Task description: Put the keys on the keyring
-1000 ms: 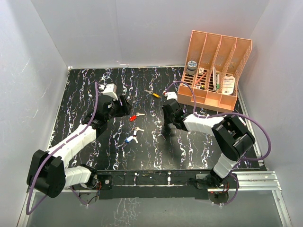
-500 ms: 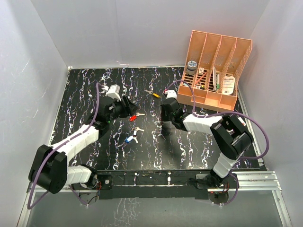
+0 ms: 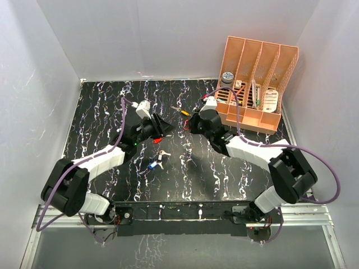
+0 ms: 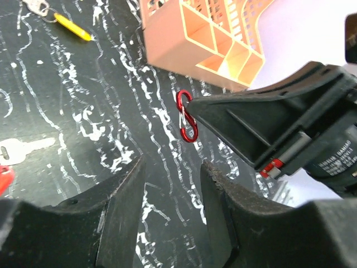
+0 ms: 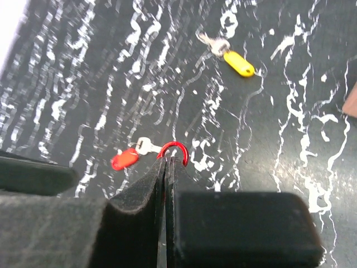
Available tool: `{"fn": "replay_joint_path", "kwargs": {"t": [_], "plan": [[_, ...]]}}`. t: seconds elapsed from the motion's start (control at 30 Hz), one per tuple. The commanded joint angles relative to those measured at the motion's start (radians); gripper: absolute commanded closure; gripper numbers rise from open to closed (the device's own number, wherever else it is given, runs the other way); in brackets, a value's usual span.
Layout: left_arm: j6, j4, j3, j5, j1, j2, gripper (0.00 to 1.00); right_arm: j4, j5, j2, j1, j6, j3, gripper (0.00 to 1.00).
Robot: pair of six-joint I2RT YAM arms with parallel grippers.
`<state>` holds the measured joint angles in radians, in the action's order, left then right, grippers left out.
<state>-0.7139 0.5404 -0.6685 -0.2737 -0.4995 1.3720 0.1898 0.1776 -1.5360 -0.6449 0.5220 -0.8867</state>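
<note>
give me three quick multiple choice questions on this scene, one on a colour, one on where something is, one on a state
1. Head colour of the key nearest the organiser? A yellow B green C black
2. Where is the keyring? A in the organiser B pinched in the right tool C on the back wall
3. The left tool is: A open and empty B shut on a key C shut on the keyring

Answers:
1 A, the yellow key lies closest to it.
2 B, the red loop sticks out from between the closed jaws.
3 A, its jaws stand apart with nothing between them.
</note>
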Motion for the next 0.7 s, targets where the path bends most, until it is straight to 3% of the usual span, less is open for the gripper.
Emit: {"fn": "replay_joint_path", "kwargs": {"t": [0.0,0.2,0.67], "plan": [[-0.170,0.185,0.015,-0.050,-0.001,0.028,0.58,0.097,0.013,0.088,0.005,0.029,0.002,1.00],[-0.265,0.299,-0.002,-0.071,-0.022,0.082,0.59,0.097,-0.025,0.111,0.005,0.053,-0.005,1.00],[-0.254,0.322,-0.040,-0.053,-0.078,0.130,0.60,0.097,-0.052,0.129,0.005,0.064,0.003,1.00]]}}
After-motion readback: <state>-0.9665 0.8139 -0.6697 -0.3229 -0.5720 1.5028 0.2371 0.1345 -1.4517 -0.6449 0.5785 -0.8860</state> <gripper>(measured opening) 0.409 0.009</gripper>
